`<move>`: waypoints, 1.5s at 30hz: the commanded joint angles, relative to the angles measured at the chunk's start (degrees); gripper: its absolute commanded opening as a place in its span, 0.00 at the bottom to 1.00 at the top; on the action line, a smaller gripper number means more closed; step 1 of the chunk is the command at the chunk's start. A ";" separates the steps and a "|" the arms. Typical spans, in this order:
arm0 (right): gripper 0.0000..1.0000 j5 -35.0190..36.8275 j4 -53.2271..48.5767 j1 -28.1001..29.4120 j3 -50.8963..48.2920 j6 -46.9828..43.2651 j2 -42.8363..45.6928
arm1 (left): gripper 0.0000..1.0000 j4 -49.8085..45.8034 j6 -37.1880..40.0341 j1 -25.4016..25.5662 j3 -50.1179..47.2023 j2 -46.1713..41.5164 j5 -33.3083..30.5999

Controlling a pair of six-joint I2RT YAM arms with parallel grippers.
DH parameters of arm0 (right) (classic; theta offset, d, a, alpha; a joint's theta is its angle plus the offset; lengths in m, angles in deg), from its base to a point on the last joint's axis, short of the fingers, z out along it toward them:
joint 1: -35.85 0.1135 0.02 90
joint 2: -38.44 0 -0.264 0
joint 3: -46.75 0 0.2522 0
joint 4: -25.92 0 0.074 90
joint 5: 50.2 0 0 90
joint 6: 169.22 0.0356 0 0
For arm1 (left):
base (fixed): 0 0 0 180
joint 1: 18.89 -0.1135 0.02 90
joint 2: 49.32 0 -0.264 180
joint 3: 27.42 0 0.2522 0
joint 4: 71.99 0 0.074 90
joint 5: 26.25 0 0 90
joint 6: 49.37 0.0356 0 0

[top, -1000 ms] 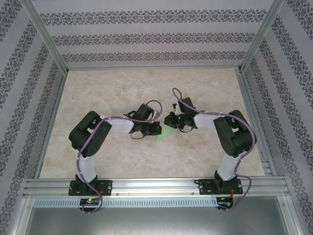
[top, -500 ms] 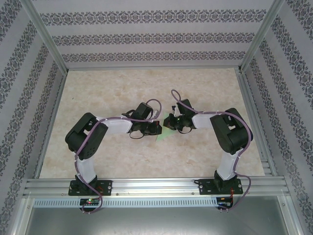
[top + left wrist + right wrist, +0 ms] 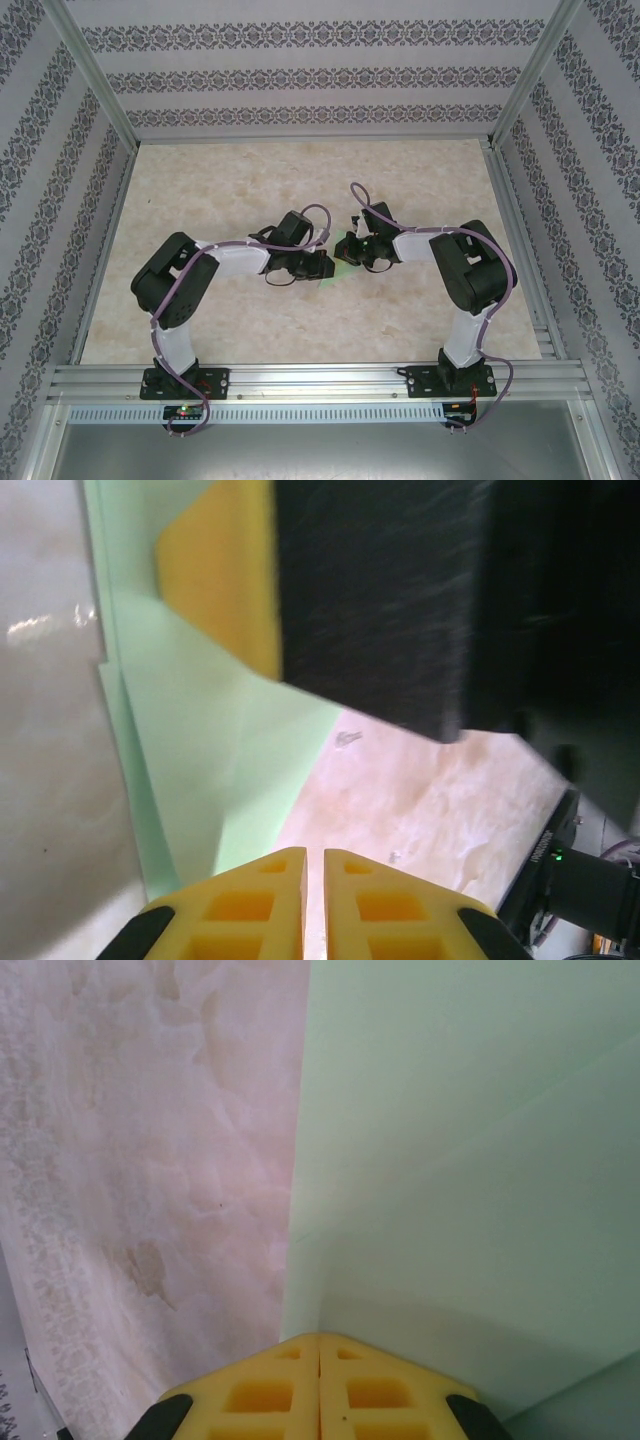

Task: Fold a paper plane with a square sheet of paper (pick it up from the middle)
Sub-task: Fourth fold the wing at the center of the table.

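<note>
Pale green paper sheet (image 3: 200, 780), folded, lying on marbled beige table (image 3: 250, 180)

Setting: robotics lab test cell (not a home, despite the wallpaper). Evidence: an aluminium extrusion frame (image 3: 100, 90) boxes in the marble-look table (image 3: 220, 180). Patterned backdrop panels (image 3: 300, 75) stand on three sides. The left arm (image 3: 235, 258) and right arm (image 3: 470, 275) are bolted to a slotted rail (image 3: 320, 380), with exposed purple cabling (image 3: 320, 212).
</note>
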 commanded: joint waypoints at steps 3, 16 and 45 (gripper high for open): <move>0.07 3.35 -4.08 -0.21 -0.81 -0.65 -3.43 | 0.14 -1.20 -0.68 0.62 0.71 2.16 -0.45; 0.07 3.67 -5.14 -0.16 -0.54 -1.07 -4.13 | 0.13 -0.85 -1.17 0.70 -4.09 1.40 -2.13; 0.07 4.13 -6.12 -0.47 -0.45 -1.18 -5.17 | 0.03 6.48 1.46 0.73 -4.82 -6.88 -6.67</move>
